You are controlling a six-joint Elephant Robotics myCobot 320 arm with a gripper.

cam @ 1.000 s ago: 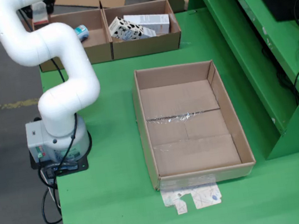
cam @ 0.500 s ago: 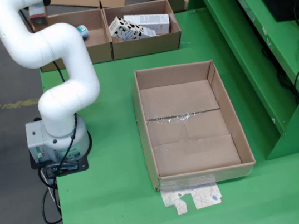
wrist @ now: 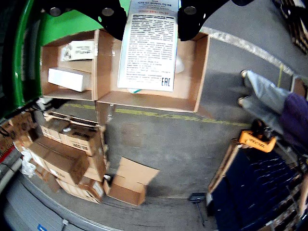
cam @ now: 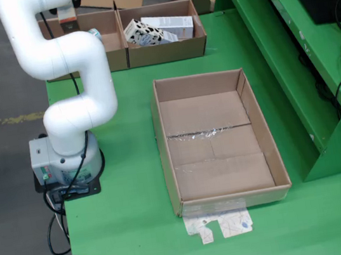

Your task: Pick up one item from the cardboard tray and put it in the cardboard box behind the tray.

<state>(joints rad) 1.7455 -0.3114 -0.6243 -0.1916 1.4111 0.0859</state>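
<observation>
The gripper [wrist: 147,14] pinches a flat printed carton [wrist: 147,45] between its two black fingers [wrist: 109,17], one on each long side. In the wrist view the carton hangs above the right-hand compartment of the pair of boxes, with a pale, rounded thing half hidden behind it there. The other compartment holds two white packs [wrist: 70,79].

In the fixed view the arm [cam: 59,51] reaches to the table's far left corner, its head over the left box [cam: 111,53], where a small brown piece [cam: 66,15] shows under it; the grip itself is too small to read here. The right box [cam: 165,48] beside it holds the patterned and white packs. The tray [cam: 222,193] in the middle of the table lies bare.

By my judgement the pick is done and the carry is at its end: the carton is over the left box, not yet set down. The next move calls for lowering it inside the walls, clear of the divider and of the can-like thing [cam: 93,34] in there, then spreading the fingers and lifting straight up.
</observation>
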